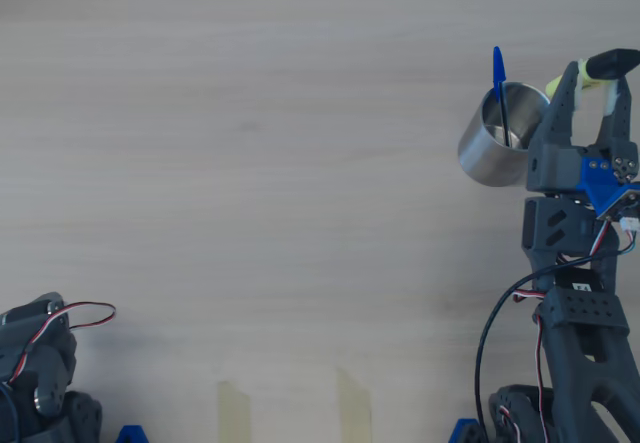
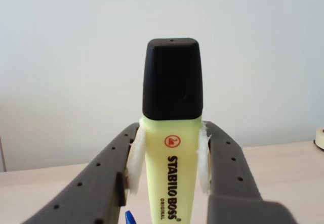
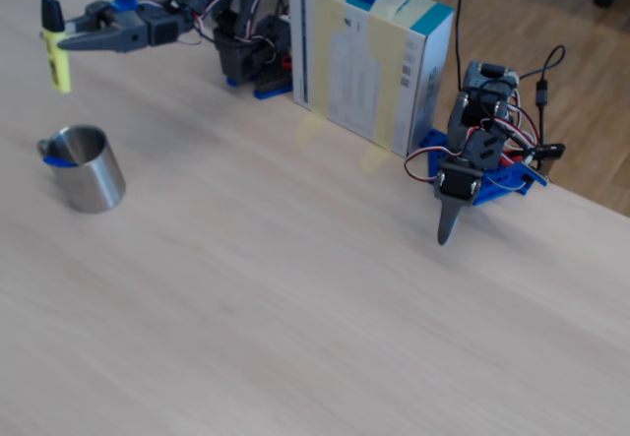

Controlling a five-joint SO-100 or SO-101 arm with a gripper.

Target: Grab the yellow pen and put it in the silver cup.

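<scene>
The gripper [image 2: 169, 183] clamps the yellow highlighter [image 2: 170, 148] upright, black cap up, lifted above the table and seemingly just beyond the silver cup [image 3: 87, 170], ready for lowering beside a blue pen [image 1: 499, 93] inside.

- My overhead camera looks straight down on the table [image 1: 250, 163].
- My wrist camera looks along the gripper [image 2: 169, 183], very close.
- My fixed camera views the same table obliquely from a far corner.
</scene>
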